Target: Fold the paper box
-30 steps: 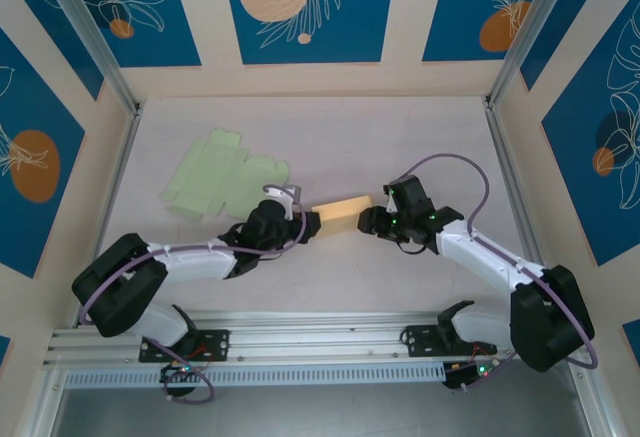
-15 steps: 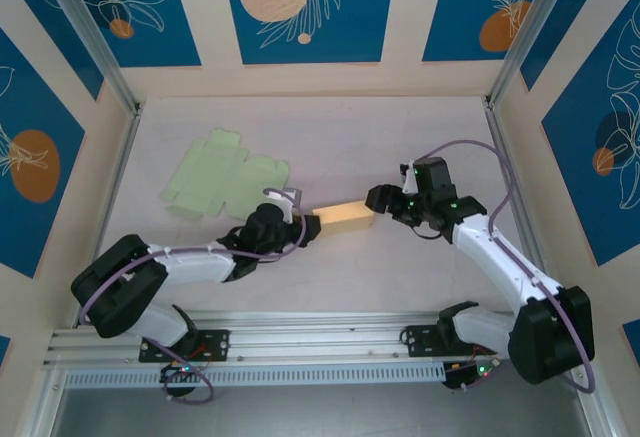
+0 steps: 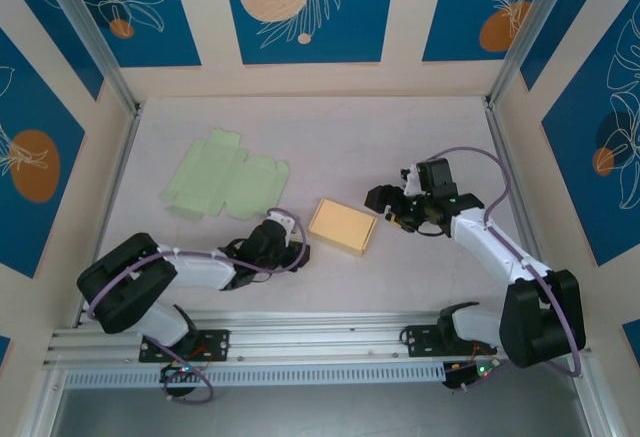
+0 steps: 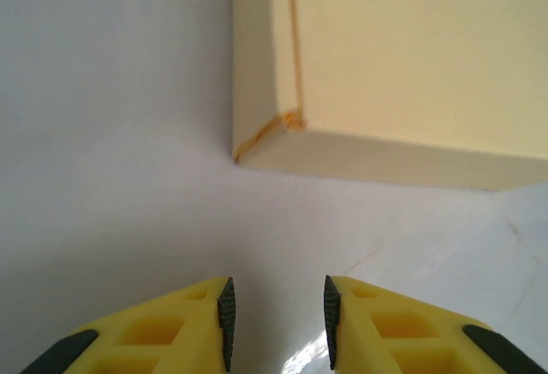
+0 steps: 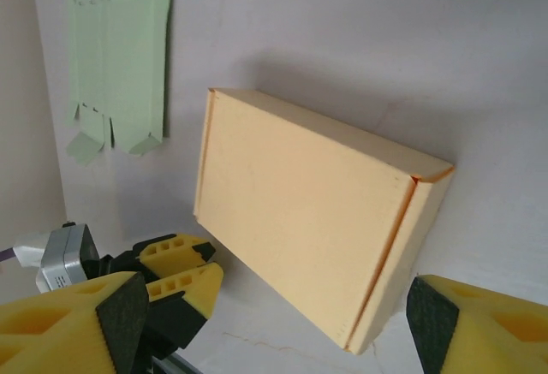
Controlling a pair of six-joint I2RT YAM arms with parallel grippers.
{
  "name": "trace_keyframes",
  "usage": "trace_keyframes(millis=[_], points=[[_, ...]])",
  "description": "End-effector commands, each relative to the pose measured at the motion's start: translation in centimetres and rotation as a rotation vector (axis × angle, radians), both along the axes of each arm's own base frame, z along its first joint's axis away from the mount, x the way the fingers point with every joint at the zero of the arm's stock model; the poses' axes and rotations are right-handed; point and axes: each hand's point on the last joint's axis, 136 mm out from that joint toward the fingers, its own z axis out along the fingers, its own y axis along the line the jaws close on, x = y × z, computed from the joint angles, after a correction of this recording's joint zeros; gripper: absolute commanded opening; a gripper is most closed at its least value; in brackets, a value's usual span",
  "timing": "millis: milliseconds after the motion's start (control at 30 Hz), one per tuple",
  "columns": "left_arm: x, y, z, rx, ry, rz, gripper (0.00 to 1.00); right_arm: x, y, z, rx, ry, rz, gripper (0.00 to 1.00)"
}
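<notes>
Yellow-tan box, pale green sheet

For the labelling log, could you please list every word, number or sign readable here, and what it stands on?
None readable: the yellow box, the flat green blank and the table are unprinted; the wall panels bear leaf and circle patterns, no lettering.

Robot test cell, lab-type: pale tabletop walled by blue floral panels, aluminium corner posts, left arm and right arm bolted to metal rail
</notes>
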Motion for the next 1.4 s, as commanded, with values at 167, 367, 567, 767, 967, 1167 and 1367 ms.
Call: trace_keyframes(millis=[167, 367, 567, 767, 967, 1167, 1367], points=[[-0.1, -0.3, 1.6, -0.010, -0.035, -0.012, 0.36, -1.3, -0.4, -0.7, -0.013, 0.056, -0.015, 0.79], [1.6, -0.1, 6.7, -0.028, -0.111, 0.000, 0.48, -3.7, -0.4, -3.4, -0.096, 0.137, -0.012, 0.75], [4.4, -0.9, 7.2, -0.055, -0.039, -0.019, 0.55, -4.0, 1.0, -5.3, -0.127, 0.164, 0.006, 0.73], [5.7, -3.1, 5.0, -0.112, 0.041, -0.045, 0.52, -2.7, 2.1, -6.9, -0.141, 0.173, 0.030, 0.65], [6.7, -5.4, 3.5, -0.180, 0.102, -0.065, 0.43, 0.0, 3.1, -7.4, -0.149, 0.157, 0.058, 0.52], [9.0, -8.4, 4.1, -0.239, 0.101, -0.091, 0.40, 4.8, 1.3, -7.4, -0.181, 0.120, 0.038, 0.44], [12.8, -12.0, 4.0, -0.298, 0.094, -0.086, 0.39, 9.8, -2.1, -6.8, -0.219, 0.085, 0.007, 0.44]])
